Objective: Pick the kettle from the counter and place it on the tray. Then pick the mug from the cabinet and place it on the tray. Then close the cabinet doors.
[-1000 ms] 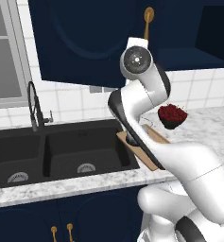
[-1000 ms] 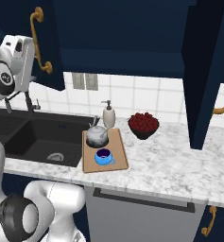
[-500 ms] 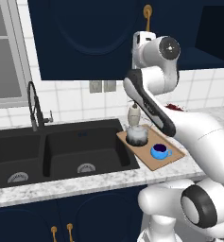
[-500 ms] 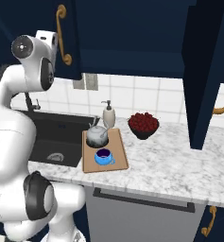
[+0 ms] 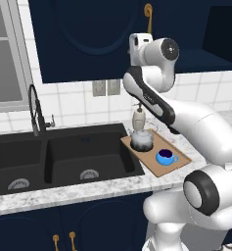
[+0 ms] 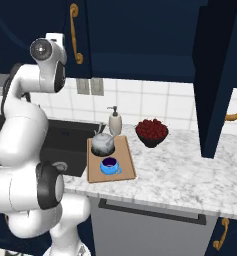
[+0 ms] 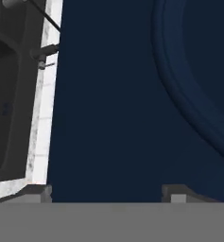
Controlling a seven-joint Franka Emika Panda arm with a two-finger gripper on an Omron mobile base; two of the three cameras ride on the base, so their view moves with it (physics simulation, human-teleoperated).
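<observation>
**Step three: closing the wall cabinet doors**

I read the gripper (image 7: 106, 191) from the hand view: both dark fingertips stand wide apart at the bottom of the picture, and nothing lies between them. The hand is open and empty. Directly ahead of the fingertips is the flat navy face of the left cabinet door (image 7: 132, 94), with its arched panel outline curving down the right side. I cannot tell whether the fingertips touch the door or stop just short of it.

In the base views the wrist is raised high, close against the left cabinet door (image 5: 88, 39), near its curved brass handle (image 5: 148, 11). That door appears flush with the cabinet front. The right cabinet door (image 6: 220, 75) stands swung out over the counter (image 6: 190, 175).

Below, the tray (image 6: 125, 167) lies on the counter beside the black sink (image 5: 54, 157). The kettle (image 6: 103, 143) sits on the far end of the tray and the mug (image 6: 109, 165) on the near end, just apart from each other. A soap bottle (image 6: 115, 121) and a bowl of red fruit (image 6: 151, 132) stand behind the tray.

I judge both placements complete; only door closing remains. The next move calls for backing the open hand away from the shut left door, then a long reach across to the right door, clearing the items on the tray.
</observation>
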